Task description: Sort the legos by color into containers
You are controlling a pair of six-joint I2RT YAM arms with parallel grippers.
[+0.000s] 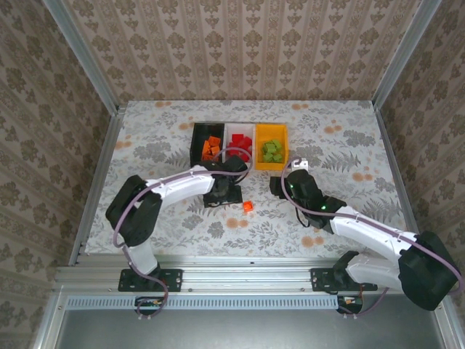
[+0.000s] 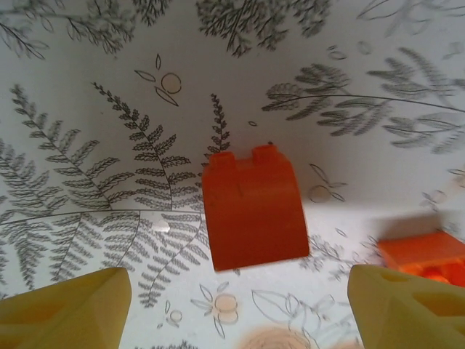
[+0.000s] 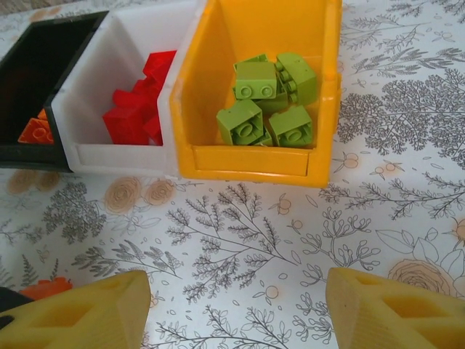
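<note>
The left gripper's (image 2: 236, 294) jaws are spread, nothing pinched; an orange brick (image 2: 253, 207) is seen on the table (image 2: 87, 73) just ahead of their gap. The right gripper's (image 3: 232, 305) jaws are likewise spread and empty, with the yellow bin (image 3: 247, 166) of green bricks (image 3: 269, 102) ahead of them.

Bins: the left bin (image 1: 195, 144), middle bin (image 1: 239, 129) and right bin (image 1: 272, 129) stand side by side, walls touching, at the far middle of the worktop (image 1: 363, 156).
Contents: a heap of bricks lies in each bin: left heap (image 1: 211, 148), middle heap (image 1: 241, 143), right heap (image 1: 272, 151).
Loose bricks: a first brick (image 2: 254, 211) lies on the worktop before the bins, under the left end effector (image 2: 232, 309). A second brick (image 1: 248, 206) lies near it to the right, apart.
Right end effector (image 1: 293, 177): before the right bin's right corner.
</note>
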